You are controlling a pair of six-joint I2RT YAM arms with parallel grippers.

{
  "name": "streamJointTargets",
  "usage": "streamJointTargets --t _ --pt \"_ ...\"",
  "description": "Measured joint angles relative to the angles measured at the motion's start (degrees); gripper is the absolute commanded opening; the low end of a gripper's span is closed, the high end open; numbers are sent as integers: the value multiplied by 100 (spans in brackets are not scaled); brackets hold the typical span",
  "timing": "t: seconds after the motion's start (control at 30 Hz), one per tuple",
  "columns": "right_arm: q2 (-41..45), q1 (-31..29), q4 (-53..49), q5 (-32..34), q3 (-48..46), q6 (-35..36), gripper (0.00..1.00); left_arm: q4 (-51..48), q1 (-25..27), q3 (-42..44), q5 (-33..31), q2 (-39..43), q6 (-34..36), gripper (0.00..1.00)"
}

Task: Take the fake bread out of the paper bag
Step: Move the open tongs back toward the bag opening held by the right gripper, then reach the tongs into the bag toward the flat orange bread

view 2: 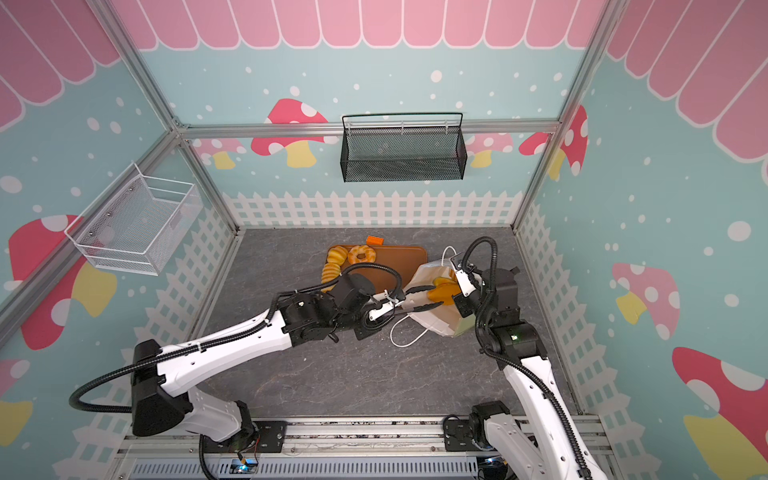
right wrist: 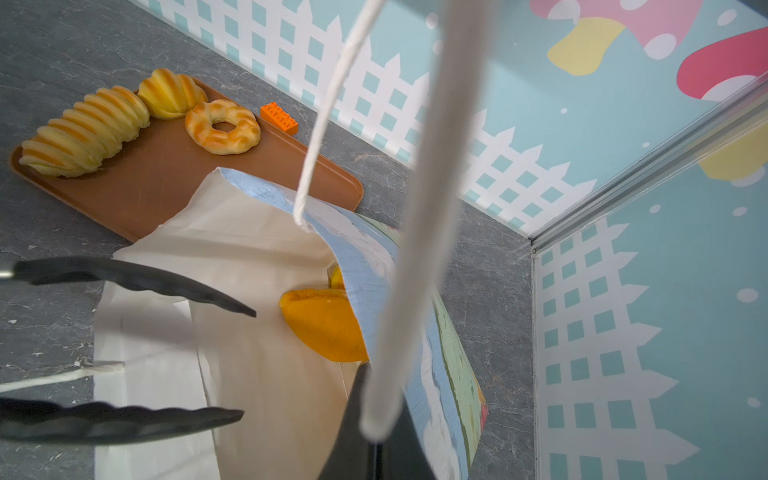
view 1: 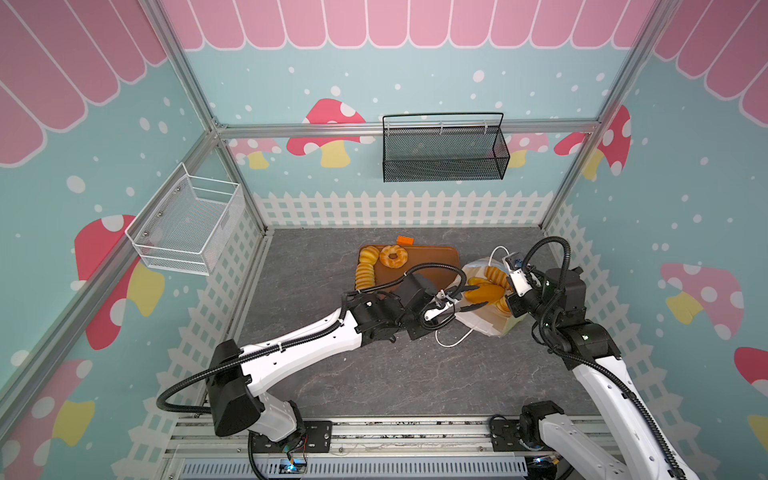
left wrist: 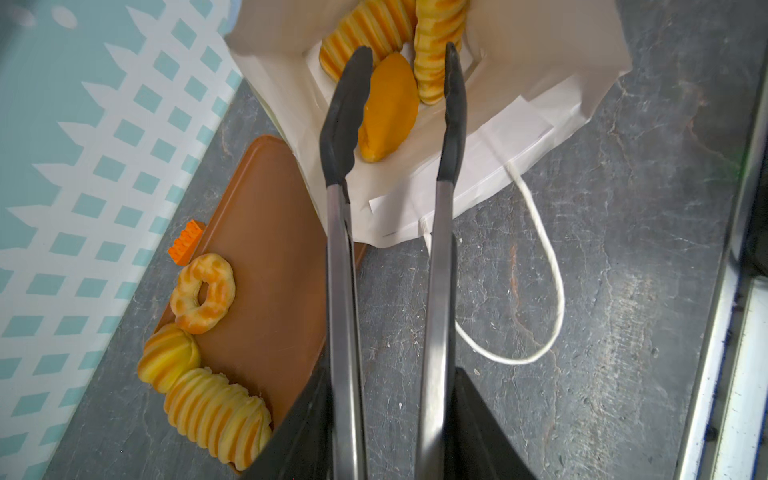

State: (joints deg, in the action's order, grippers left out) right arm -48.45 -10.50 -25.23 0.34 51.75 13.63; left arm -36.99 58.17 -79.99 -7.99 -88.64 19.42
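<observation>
while open, tongs (left wrist: pixel 338 266) at paper bag (left wrist: pixel 519 95)

Both arms (view 1: pixel 299 345) have white shells and black joints (one green light (view 1: pixel 586 337) glows), with ribbed black cables (view 1: pixel 161 402).

cord handle (right wrist: pixel 434 208) blurred, smooth bun (right wrist: pixel 320 328) half hidden behind paper bag (right wrist: pixel 370 270)

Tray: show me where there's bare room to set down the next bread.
Free: the middle of the tray, between the ring doughnut and the mouth of the paper bag. Crowded: the end with doughnut, bun and long roll, and the edge the bag overlaps.
</observation>
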Motion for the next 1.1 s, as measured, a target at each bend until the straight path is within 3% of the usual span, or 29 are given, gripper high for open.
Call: streamJointTargets --t 0.4,0.9,1.1 --pt "0 0 -35 -125 0 -4 0 -540 -146 -1746 -302 -1801 -501 43" --pt "83 0 -129 -378 -101 -262 0 -1178 -190 -2496 -275 -2752 -1110 42" --pt "313 0 -61 -404 -356 -280 0 -1429 -190 -2645 -83 -2953 -1351 34"
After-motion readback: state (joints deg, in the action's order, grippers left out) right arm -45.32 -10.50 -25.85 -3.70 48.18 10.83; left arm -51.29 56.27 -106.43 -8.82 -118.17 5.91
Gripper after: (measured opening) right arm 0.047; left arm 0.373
